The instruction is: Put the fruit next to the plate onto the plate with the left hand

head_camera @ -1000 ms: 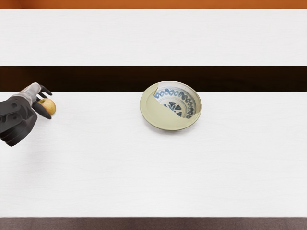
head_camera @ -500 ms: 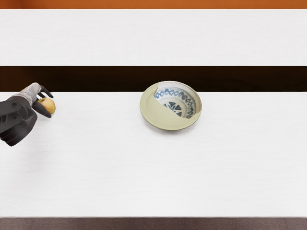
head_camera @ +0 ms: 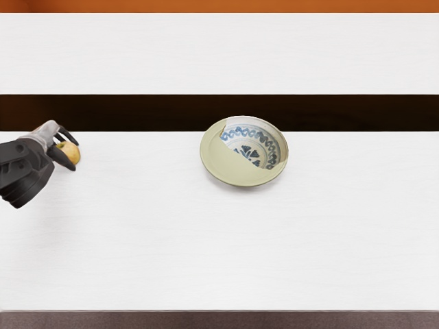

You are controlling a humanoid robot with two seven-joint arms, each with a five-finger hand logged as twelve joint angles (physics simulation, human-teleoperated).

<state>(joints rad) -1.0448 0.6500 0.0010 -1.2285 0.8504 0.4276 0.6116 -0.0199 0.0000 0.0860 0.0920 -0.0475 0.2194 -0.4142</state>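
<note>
Already grips with the left hand (head_camera: 49, 142), fingers curled, the small yellow fruit (head_camera: 71, 153) near the counter's (head_camera: 206, 240) left edge. Sits well apart from the bare plate (head_camera: 214, 163). Looks grasped; leaves the carry across and the release.
</note>
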